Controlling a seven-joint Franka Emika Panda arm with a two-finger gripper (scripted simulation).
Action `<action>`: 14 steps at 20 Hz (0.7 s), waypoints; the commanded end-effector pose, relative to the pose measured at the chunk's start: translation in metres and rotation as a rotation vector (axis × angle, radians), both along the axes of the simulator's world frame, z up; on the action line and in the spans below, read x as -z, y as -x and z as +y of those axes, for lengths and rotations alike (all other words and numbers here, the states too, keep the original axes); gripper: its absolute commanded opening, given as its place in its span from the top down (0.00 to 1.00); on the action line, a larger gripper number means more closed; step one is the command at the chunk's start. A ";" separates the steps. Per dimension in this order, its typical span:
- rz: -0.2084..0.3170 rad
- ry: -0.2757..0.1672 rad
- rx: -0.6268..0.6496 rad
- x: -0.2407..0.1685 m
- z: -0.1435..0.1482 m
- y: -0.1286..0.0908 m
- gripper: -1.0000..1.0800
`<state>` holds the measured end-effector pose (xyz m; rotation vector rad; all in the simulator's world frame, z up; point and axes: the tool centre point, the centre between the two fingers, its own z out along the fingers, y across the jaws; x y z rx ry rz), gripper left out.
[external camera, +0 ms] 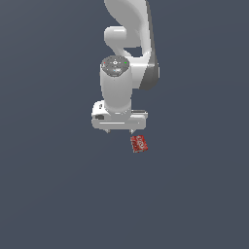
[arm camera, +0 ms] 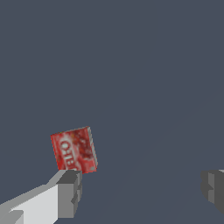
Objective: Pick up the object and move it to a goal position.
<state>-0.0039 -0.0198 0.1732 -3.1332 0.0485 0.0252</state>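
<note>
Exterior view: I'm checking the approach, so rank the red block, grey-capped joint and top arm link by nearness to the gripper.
1. Red block, just below the gripper, toward the exterior view's right.
2. Grey-capped joint, above the gripper.
3. Top arm link, at the upper edge.

My arm (external camera: 116, 92) is showing white with grey joints, my fingers (arm camera: 70, 192) grey at the pads. The object (arm camera: 74, 150) is showing red with white lettering and a greyish edge, against a plain slate-blue worktop (external camera: 48, 194).
</note>
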 end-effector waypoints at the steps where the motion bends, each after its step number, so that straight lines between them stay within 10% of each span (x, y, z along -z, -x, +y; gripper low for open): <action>1: 0.000 0.000 0.000 0.000 0.000 0.000 0.04; 14: 0.016 0.008 -0.058 0.007 0.002 0.003 0.04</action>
